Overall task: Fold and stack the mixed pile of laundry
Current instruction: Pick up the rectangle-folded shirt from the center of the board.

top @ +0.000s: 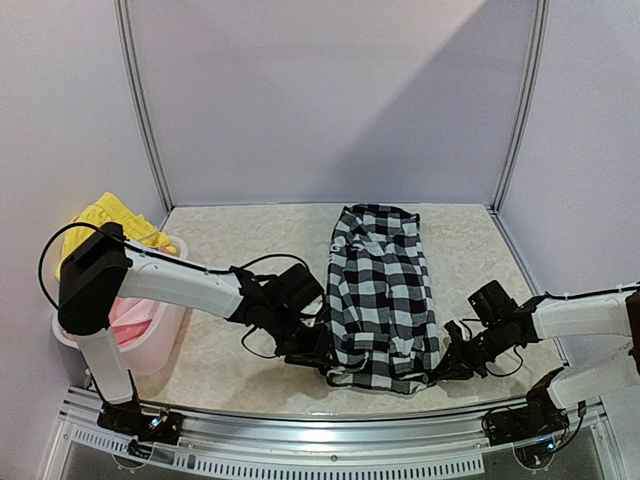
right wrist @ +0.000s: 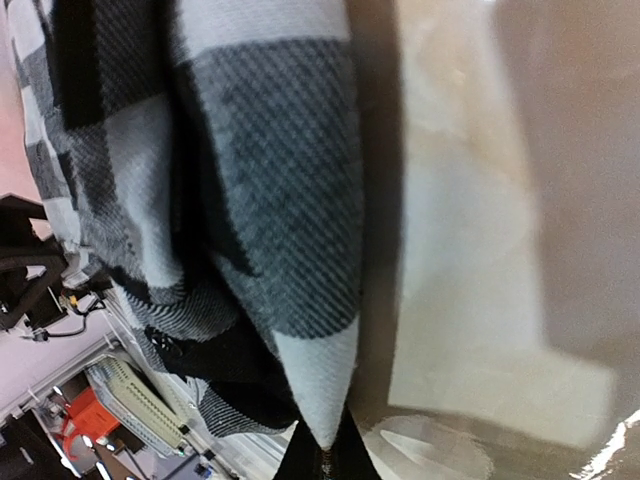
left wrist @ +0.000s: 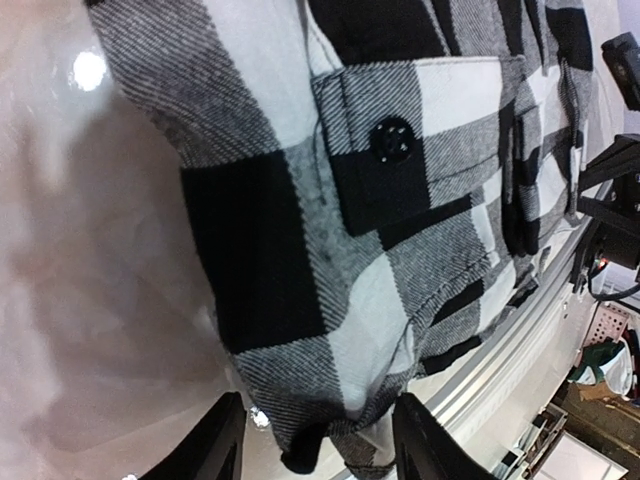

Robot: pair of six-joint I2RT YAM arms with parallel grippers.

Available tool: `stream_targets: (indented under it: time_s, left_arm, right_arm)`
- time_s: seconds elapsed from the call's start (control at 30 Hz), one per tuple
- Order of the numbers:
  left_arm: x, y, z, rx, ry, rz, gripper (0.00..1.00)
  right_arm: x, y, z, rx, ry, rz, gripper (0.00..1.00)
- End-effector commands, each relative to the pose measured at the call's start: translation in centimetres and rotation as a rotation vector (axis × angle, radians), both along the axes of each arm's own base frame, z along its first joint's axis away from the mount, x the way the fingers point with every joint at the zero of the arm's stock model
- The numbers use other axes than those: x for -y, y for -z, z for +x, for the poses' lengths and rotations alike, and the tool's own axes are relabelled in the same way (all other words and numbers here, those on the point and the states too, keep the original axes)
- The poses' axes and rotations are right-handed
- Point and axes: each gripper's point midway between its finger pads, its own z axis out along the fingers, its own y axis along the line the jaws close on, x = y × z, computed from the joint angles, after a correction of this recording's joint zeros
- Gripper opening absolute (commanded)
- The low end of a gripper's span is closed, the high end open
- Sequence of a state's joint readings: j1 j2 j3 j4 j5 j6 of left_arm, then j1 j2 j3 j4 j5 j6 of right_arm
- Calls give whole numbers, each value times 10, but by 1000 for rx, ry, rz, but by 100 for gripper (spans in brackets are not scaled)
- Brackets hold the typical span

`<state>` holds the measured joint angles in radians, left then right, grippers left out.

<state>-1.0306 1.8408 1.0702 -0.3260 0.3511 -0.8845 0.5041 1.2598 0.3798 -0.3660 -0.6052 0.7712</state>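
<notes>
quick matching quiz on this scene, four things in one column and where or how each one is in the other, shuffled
Column 1
1. checked shirt
2. yellow garment
3. left gripper
4. right gripper

Column 2
A. jaws shut on a corner of the cloth
B. lying on the table between the two arms
C. jaws apart, with the hem between them
D. heaped on top of the white basket at the left

Pairs: 1-B, 2-D, 3-C, 4-A
</notes>
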Motion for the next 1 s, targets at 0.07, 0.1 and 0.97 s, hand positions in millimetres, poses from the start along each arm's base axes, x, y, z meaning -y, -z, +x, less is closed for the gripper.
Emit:
stream_targets:
  time_s: [0.07,0.1,0.97]
  left_arm:
    - [10,13,-7,-6,6,-11,39]
    - [9,15,-7,-10,4,-9,35]
    - [13,-72,18,39,-39,-46,0]
  right_arm:
    - [11,20,-15,-60,-4,-70,0]
    - [12,21,-16,-62,-4,-73,0]
    - [1,-82,41,108,21,-116,0]
